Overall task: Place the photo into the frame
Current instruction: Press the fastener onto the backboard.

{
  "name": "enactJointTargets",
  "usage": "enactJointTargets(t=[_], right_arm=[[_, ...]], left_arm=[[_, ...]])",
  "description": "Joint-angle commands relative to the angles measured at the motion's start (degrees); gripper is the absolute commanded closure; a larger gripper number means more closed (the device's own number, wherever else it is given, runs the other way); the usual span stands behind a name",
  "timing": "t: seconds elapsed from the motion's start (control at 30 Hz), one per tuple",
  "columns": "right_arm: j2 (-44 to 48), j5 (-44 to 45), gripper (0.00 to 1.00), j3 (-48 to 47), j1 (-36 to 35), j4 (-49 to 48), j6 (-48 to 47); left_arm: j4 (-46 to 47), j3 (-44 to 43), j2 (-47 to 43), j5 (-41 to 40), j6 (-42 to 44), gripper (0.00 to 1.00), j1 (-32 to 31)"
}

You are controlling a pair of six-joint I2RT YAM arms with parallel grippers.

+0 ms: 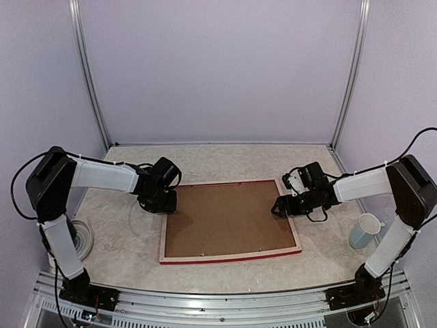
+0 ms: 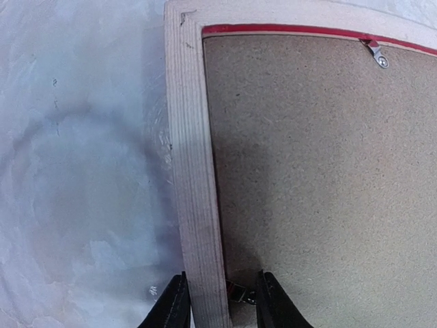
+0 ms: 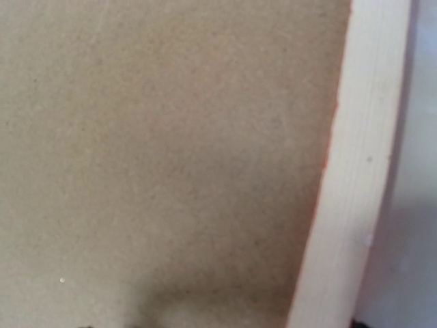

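Top external: looking down on one pale marbled worktop (image 1: 225,160). Finding one frame (image 1: 232,257) lying face-down mid-worktop, showing pale wood rails with a thin red lip and holding one brown backing board (image 1: 229,219) inside them. Not making out the photo in any view.

Counting two arms, the left arm (image 1: 102,176) and the right arm (image 1: 365,183), reaching in from either side. Locating the left gripper (image 1: 158,203) at the frame's left rail. From the left wrist, seeing its jaws partly spread and straddling the wood rail. Seeing the outer finger (image 2: 172,304) against the rail's outside edge and the inner one on the board side, a slim gap off the rail. Locating the right gripper (image 1: 281,205) at the frame's right rail, jaws spread wide. Catching only board and rail from the right wrist, with the fingertips almost out of shot.

Spotting one pale mug (image 1: 365,230) upright by the right arm, well apart from the frame, and one white round object (image 1: 83,236) beside the left arm. Counting two small metal clips from the left wrist: one clip (image 2: 376,55) at the board's far edge, a second clip (image 2: 239,294) between the jaws.
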State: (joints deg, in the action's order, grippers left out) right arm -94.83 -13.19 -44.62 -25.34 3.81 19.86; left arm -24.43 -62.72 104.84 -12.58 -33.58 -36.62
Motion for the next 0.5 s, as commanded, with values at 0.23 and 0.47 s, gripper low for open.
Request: enactJointTargets(t=[0.23,0.47], right_arm=[[-4.14,-2.81,0.21,1.60,-1.71,4.11,1.47],[-4.74,-2.79,0.22,1.51,-1.82,3.93,1.50]], left_arm=[[0.75,1.48,-1.27,-1.83,-1.40,0.68,0.69],[0.86,1.72,-1.21,-1.66,-1.49,0.79,0.59]])
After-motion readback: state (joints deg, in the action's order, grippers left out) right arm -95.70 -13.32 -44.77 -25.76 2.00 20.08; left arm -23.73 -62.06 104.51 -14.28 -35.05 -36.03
